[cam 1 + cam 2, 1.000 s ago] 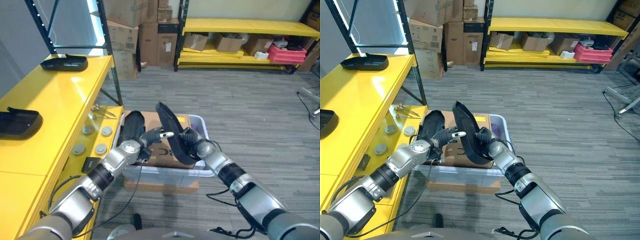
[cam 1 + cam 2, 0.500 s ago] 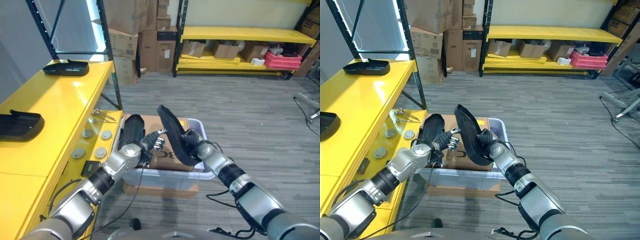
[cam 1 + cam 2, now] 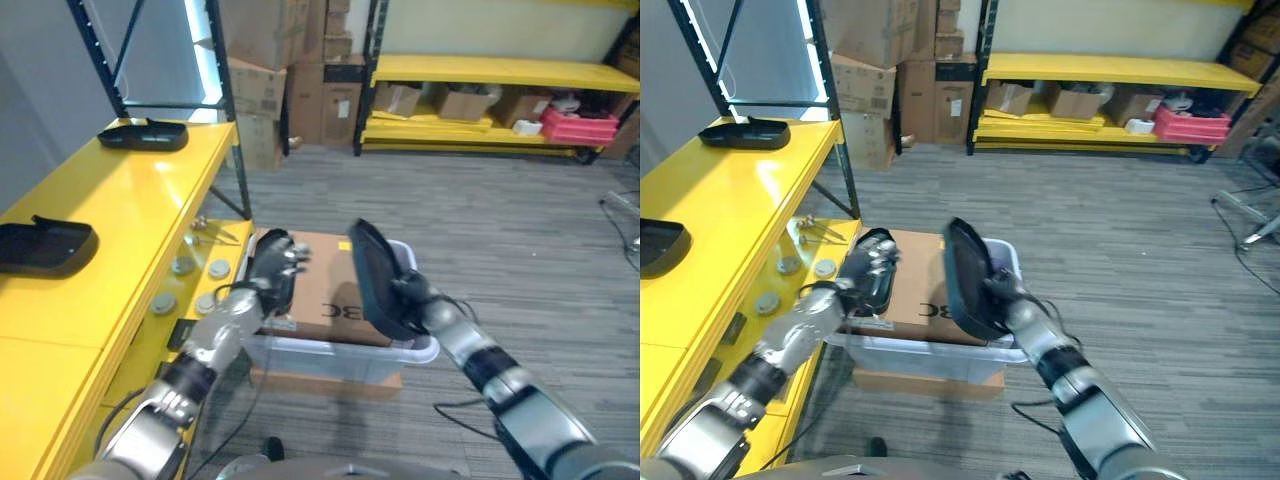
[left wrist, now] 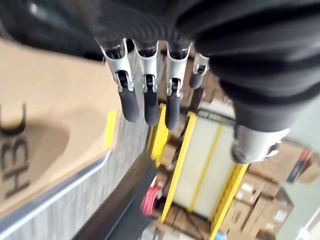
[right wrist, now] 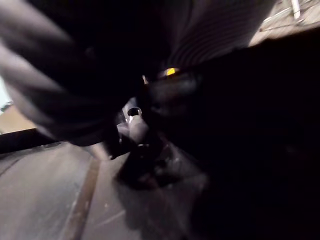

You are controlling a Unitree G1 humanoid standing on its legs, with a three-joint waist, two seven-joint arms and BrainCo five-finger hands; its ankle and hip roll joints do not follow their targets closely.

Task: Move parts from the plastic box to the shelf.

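Right eye view | right hand [image 3: 1006,296] fingers clasp black part [image 3: 965,280], long axis upright over plastic box [image 3: 930,350] | yellow shelf [image 3: 715,215] lies leftward | left hand [image 3: 872,268] fingers relaxed, nearer shelf

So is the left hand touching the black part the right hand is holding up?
Apart. The left eye view shows cardboard between the left hand and the black part in the right hand.

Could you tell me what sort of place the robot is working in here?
Most likely a warehouse or factory stockroom: yellow shelving along the far wall holds cardboard boxes, more cartons are stacked in the corner, and black moulded parts lie on the yellow shelf beside the robot.
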